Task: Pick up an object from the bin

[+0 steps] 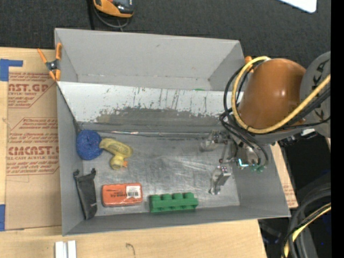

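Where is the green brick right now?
The green brick lies low in the camera view by the bin's near wall, just right of the orange pack, left of the gripper.

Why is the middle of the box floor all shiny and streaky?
In the camera view, light glares off the bin's bare scratched metal floor, leaving pale streaks; the orange cover on the arm shows a bright highlight too; the blue lump and green block look dull, without glare.
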You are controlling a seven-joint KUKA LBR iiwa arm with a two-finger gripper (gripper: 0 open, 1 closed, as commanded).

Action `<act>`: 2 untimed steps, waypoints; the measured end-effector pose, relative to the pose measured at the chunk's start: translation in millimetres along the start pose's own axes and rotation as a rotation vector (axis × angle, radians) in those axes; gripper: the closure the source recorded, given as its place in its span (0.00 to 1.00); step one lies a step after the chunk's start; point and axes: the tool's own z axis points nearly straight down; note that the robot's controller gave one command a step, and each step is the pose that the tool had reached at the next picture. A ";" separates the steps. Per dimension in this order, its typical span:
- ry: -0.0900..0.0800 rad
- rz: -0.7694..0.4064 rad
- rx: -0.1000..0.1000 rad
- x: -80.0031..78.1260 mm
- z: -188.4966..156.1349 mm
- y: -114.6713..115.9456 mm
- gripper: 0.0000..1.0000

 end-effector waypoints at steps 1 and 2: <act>-0.008 0.000 0.000 -1.6 -3.7 -0.1 0.00; -0.014 -0.068 0.001 -5.0 40.9 12.0 0.00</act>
